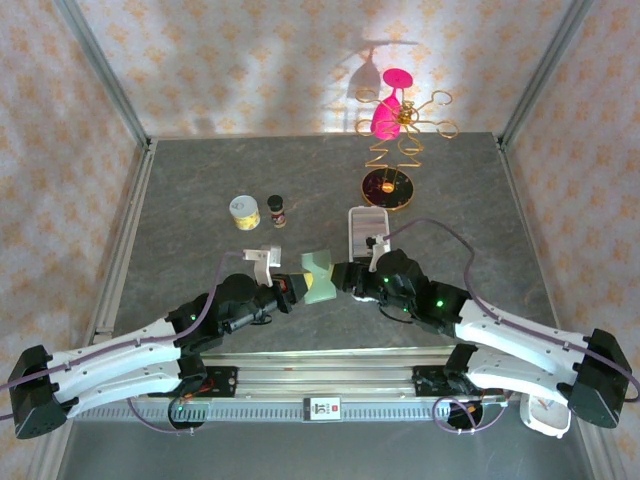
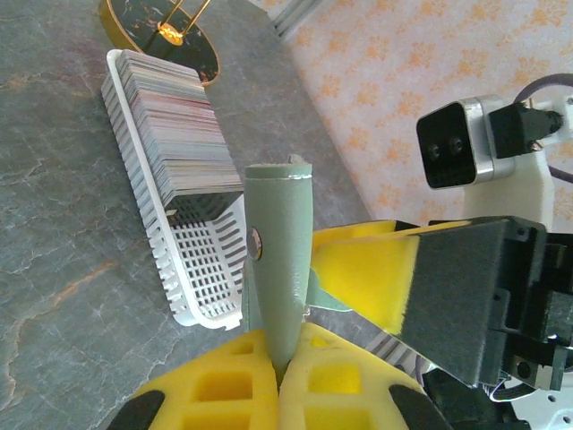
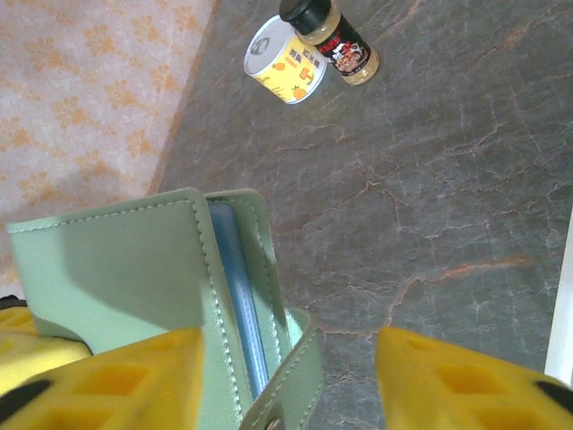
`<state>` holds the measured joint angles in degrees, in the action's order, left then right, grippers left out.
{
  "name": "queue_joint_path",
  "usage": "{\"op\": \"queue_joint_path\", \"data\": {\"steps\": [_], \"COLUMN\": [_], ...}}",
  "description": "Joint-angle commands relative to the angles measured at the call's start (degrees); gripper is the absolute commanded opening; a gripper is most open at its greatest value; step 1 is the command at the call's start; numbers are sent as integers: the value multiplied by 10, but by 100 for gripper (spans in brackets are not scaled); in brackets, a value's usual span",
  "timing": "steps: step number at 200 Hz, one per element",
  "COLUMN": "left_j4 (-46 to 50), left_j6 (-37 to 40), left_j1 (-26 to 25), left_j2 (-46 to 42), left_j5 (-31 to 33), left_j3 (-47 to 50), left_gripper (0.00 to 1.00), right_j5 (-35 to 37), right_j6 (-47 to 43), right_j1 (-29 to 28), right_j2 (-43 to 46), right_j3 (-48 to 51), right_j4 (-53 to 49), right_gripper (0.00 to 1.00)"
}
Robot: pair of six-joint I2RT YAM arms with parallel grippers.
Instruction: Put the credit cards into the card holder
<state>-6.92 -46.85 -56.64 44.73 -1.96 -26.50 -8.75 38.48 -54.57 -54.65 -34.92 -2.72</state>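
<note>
The sage-green card holder is held up above the table, and my left gripper is shut on its left side. In the left wrist view the card holder stands edge-on, pinched between the yellow pads of my left gripper. My right gripper meets it from the right and is open. In the right wrist view the card holder gapes open by the left finger of my right gripper, and a thin blue edge sits in its pocket. A stack of credit cards fills part of the white tray.
The white tray lies just behind the grippers. A yellow can and a small spice bottle stand at the back left. A gold wire stand with a pink glass stands at the back right. Metal frame posts edge the table.
</note>
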Motion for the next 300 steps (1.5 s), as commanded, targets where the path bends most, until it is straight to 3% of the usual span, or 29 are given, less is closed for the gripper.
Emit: {"op": "queue_joint_path", "data": {"steps": [1,47,91,115,180,188,218,243,300], "left_j4": [-16,-32,-37,-42,-95,-103,-108,-92,45], "left_j6": [-5,-23,-32,-37,-79,-83,-94,-104,-124], "left_j1": [-1,-1,-1,-1,-1,-1,-1,-1,11], "left_j2": [-9,-7,4,15,70,79,111,127,128], "left_j5": [0,-4,-1,1,9,10,30,64,163], "left_j3": [8,18,28,34,85,91,104,114,86], "left_gripper": [0,0,0,0,0,4,34,50,71], "right_j5": [20,7,2,-6,-36,-41,-50,-69,-65], "right_j6": [-6,-6,-6,-5,19,21,29,40,54], "right_j1": [1,1,1,1,1,1,1,-1,-13], "right_j2": [2,-11,-35,-51,-102,-111,-147,-169,-181], "right_j3": [1,16,20,21,44,45,45,48,45], "right_j4": [-11,-5,-4,3,62,69,90,119,132], "right_gripper": [41,37,19,0,0,0,0,0,0]}}
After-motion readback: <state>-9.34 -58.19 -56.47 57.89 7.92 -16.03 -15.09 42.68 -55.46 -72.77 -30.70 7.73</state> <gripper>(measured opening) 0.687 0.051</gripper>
